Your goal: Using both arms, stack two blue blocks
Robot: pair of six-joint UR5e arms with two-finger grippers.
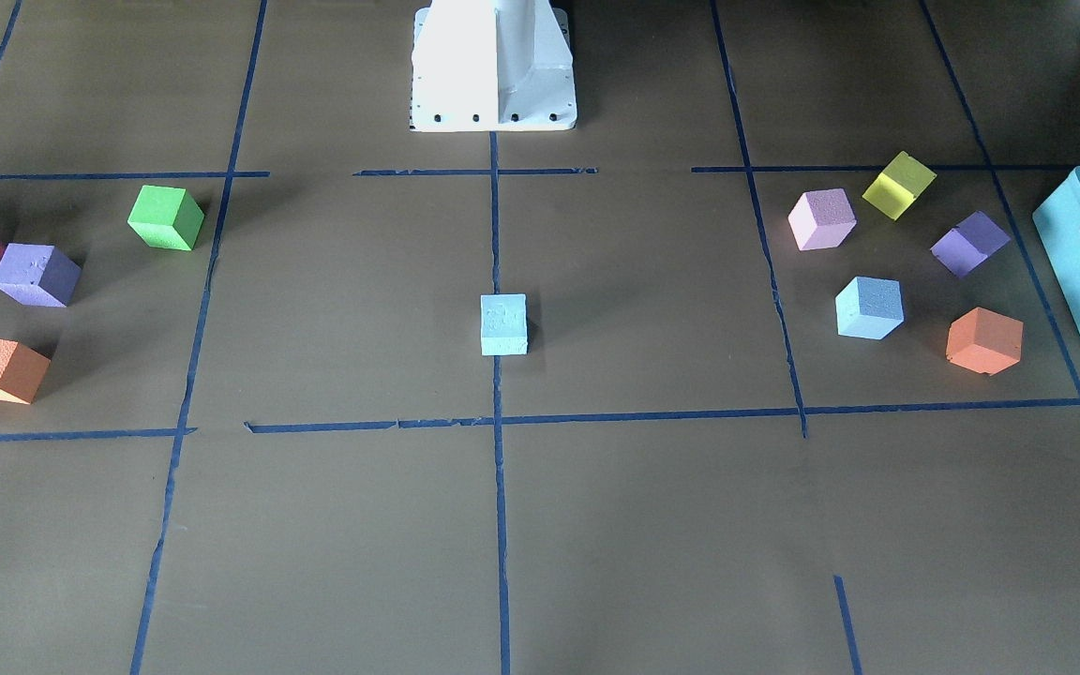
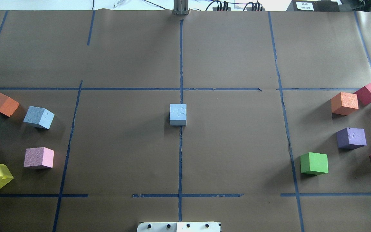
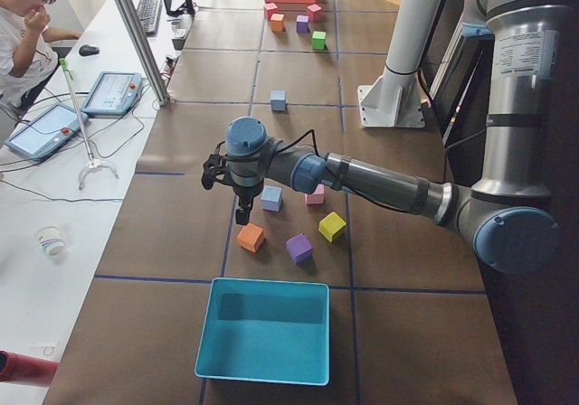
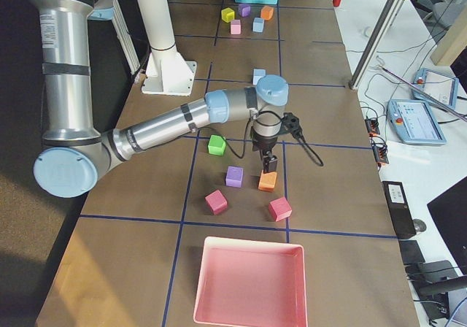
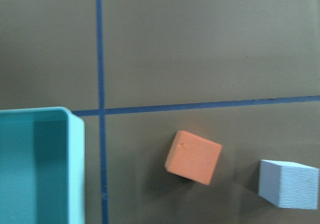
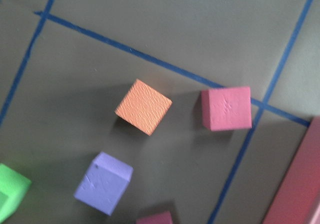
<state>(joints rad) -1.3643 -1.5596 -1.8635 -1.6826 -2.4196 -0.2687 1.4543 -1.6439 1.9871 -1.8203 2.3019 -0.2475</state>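
One pale blue block (image 2: pixel 178 114) sits at the table's centre on a tape line; it also shows in the front view (image 1: pixel 503 324). The second blue block (image 2: pixel 39 117) stands in the cluster on my left side, next to an orange cube (image 5: pixel 193 157), and shows at the left wrist view's lower right (image 5: pixel 288 184). My left gripper (image 3: pixel 241 215) hovers above the table beside that cluster, near the orange cube; I cannot tell if it is open. My right gripper (image 4: pixel 269 168) hangs over an orange cube (image 4: pixel 267 181) on the right side; I cannot tell its state.
A turquoise box (image 3: pixel 268 283) lies at the table's left end, a pink tray (image 4: pixel 252 242) at the right end. Purple cubes lie in both end clusters, pink and yellow ones only in the left, green and red ones only in the right. The white pedestal (image 1: pixel 493 66) stands at the robot's edge.
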